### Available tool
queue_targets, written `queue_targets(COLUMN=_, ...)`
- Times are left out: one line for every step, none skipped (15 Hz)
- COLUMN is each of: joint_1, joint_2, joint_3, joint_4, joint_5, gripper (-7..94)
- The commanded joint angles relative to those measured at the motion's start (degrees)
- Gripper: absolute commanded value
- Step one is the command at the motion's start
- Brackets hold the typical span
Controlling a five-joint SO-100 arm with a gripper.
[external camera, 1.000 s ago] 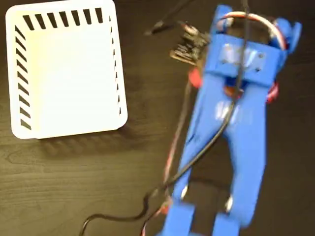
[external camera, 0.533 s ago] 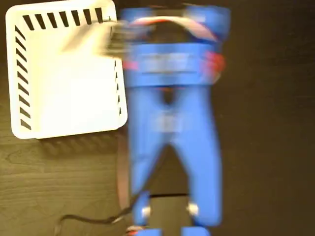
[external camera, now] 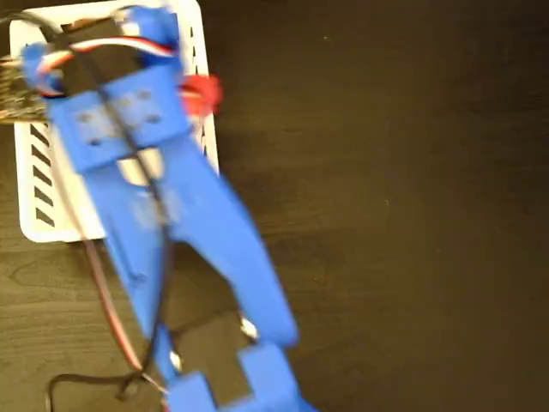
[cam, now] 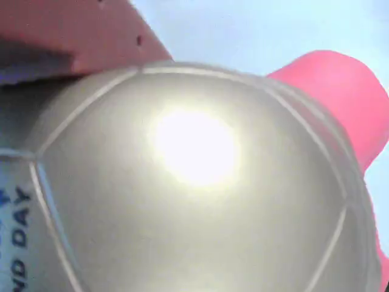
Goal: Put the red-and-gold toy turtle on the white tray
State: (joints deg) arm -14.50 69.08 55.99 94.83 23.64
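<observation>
My wrist camera is filled by the red-and-gold toy turtle [cam: 200, 182], its domed shell glaring with reflected light and a red limb jutting at the upper right, so close that it must be carried right beneath the lens. A reddish edge at the upper left may be one finger of my pincer, though the jaws themselves are hidden, so I judge it clenched on the turtle rather than see it. In the fixed view my blue arm [external camera: 171, 223] slants up from the near edge of the dark surface [external camera: 386, 215] toward the far left, over the white tray [external camera: 39, 215]. A red bit of the turtle peeks out at the tray's right rim, apparently aloft, awaiting release.
</observation>
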Motion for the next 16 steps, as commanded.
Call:
queue_targets(joint_1=-2.5, joint_2=-0.4, joint_3=-3.9, joint_4=-1.5, joint_5=1.9, gripper=0)
queue_targets(joint_1=-3.1, joint_2=-1.9, joint_3=-4.2, joint_4=-2.0, joint_5=2.2, gripper=0)
queue_targets(joint_1=-3.3, joint_2=-3.4, joint_3=-5.0, joint_4=-2.2, joint_5=2.2, gripper=0)
queue_targets(joint_1=-3.4, joint_2=-4.7, joint_3=-5.7, joint_4=-2.6, joint_5=2.5, gripper=0)
queue_targets(joint_1=-3.3, joint_2=-5.7, joint_3=-5.8, joint_4=-3.8, joint_5=3.1, gripper=3)
queue_targets(joint_1=-3.1, joint_2=-6.8, joint_3=-5.9, joint_4=-4.7, joint_5=3.4, gripper=12)
queue_targets(joint_1=-3.1, joint_2=-7.7, joint_3=-5.9, joint_4=-5.4, joint_5=3.4, gripper=12)
queue_targets(joint_1=-3.2, joint_2=-8.3, joint_3=-5.5, joint_4=-5.9, joint_5=3.5, gripper=12)
queue_targets(joint_1=-3.3, joint_2=-8.9, joint_3=-5.4, joint_4=-6.1, joint_5=3.7, gripper=11)
queue_targets(joint_1=-3.6, joint_2=-9.5, joint_3=-5.4, joint_4=-6.2, joint_5=3.8, gripper=11)
queue_targets(joint_1=-3.9, joint_2=-10.0, joint_3=-5.4, joint_4=-6.5, joint_5=3.8, gripper=12)
queue_targets(joint_1=-4.2, joint_2=-10.1, joint_3=-5.4, joint_4=-6.5, joint_5=3.8, gripper=13)
queue_targets(joint_1=-4.5, joint_2=-10.1, joint_3=-5.3, joint_4=-6.5, joint_5=3.8, gripper=17)
queue_targets(joint_1=-4.6, joint_2=-10.1, joint_3=-5.3, joint_4=-6.5, joint_5=3.6, gripper=21)
queue_targets(joint_1=-4.7, joint_2=-10.1, joint_3=-5.3, joint_4=-6.2, joint_5=3.3, gripper=31)
queue_targets(joint_1=-4.7, joint_2=-10.1, joint_3=-5.3, joint_4=-6.1, joint_5=2.9, gripper=39)
